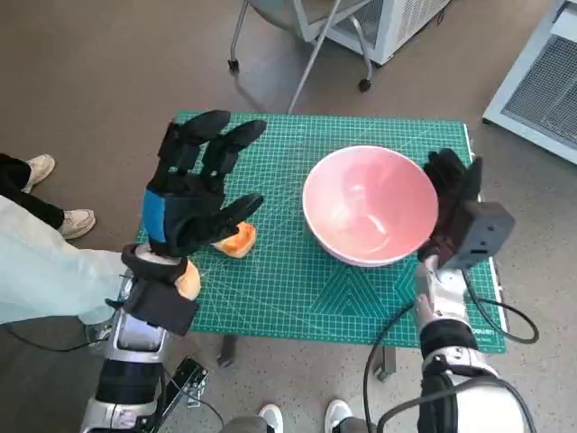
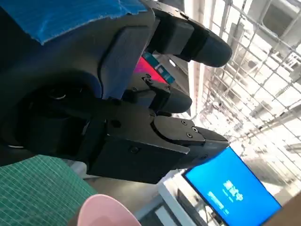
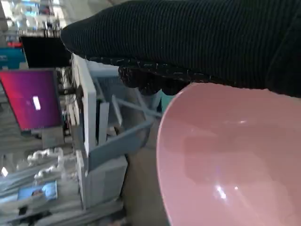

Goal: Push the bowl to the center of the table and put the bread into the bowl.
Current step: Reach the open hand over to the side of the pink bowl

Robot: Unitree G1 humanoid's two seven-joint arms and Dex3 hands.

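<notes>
Sitting empty, pink bowl, bread outside

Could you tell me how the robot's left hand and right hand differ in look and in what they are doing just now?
The left hand has blue tape on its back; the right hand wears a knitted glove. The left hand hovers over the bread with fingers spread, holding nothing; the right hand rests against the bowl rim. Both are black.

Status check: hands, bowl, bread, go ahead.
Left hand open over bread. Right hand against pink bowl rim, grip unclear. Bowl empty, right of center. Nothing between them.
</notes>
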